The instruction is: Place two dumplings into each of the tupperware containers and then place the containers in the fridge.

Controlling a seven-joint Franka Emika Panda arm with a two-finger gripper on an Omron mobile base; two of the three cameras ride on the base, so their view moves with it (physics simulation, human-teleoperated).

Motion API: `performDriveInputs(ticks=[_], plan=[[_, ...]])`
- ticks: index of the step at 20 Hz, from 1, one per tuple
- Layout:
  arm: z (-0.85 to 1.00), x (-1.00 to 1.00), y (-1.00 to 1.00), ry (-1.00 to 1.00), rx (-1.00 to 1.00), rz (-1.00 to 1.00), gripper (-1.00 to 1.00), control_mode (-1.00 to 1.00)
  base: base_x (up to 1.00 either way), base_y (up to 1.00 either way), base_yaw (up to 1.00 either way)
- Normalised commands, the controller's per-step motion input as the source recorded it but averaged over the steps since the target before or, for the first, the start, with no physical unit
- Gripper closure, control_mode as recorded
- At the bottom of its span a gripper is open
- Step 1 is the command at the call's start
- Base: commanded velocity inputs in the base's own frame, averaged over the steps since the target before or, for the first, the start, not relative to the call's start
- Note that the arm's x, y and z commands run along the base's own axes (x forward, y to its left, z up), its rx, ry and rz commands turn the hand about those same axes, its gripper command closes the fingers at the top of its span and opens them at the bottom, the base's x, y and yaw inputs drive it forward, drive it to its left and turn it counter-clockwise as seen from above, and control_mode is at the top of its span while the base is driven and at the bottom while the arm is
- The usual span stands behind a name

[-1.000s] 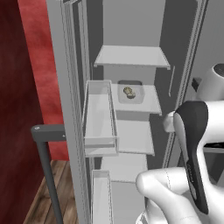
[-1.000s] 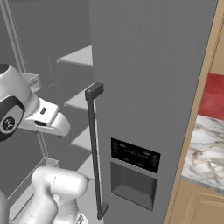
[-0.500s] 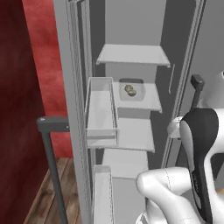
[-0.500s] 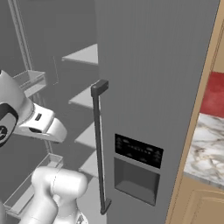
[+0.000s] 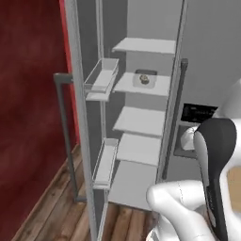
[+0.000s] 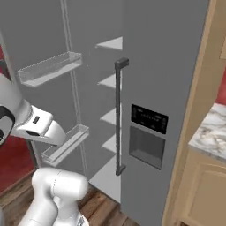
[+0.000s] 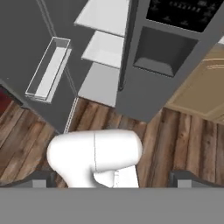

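Observation:
The fridge (image 5: 212,52) stands with its left door swung open, pale shelves and clear door bins showing. On the second shelf from the top sits a shallow pale tupperware container (image 5: 145,79) with tan dumplings (image 5: 145,80) inside; how many I cannot tell. In the hand view my gripper (image 7: 111,181) points down at the floor in front of the fridge (image 7: 162,57). Its fingertips (image 7: 37,180) stand far apart, open, with nothing between them. The right base view shows the fridge's shut right door (image 6: 172,66) with the dark dispenser panel (image 6: 149,118).
The open left door (image 5: 82,117) with its dark handle (image 5: 63,122) juts toward me. A red wall (image 5: 28,94) is on the left. A wooden cabinet (image 6: 198,190) under a marble counter (image 6: 212,134) stands right of the fridge. Wood floor (image 7: 183,140) lies below.
The whole picture has shifted: the base has driven back and sideways, so the fridge looks farther off. The container stays on its shelf. The gripper stays open.

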Motion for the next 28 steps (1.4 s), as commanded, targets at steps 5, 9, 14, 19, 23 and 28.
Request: performDriveInputs(ticks=[5, 9, 14, 19, 23, 28], plan=[[0.0, 0.0, 0.0, 0.0, 0.0, 0.0, -1.0, 1.0, -0.48, 0.42, 0.96], [0.0, 0.0, 0.0, 0.0, 0.0, 0.0, -1.0, 1.0, -0.28, 0.34, 1.0], [0.0, 0.0, 0.0, 0.0, 0.0, 0.0, -1.0, 1.0, -0.25, 0.32, 1.0], [0.0, 0.0, 0.0, 0.0, 0.0, 0.0, -1.0, 1.0, -0.33, 0.44, 0.99], [0.0, 0.0, 0.0, 0.0, 0.0, 0.0, -1.0, 1.0, -0.39, 0.64, 0.95], [0.0, 0.0, 0.0, 0.0, 0.0, 0.0, -1.0, 1.0, -0.15, 0.63, 0.93]])
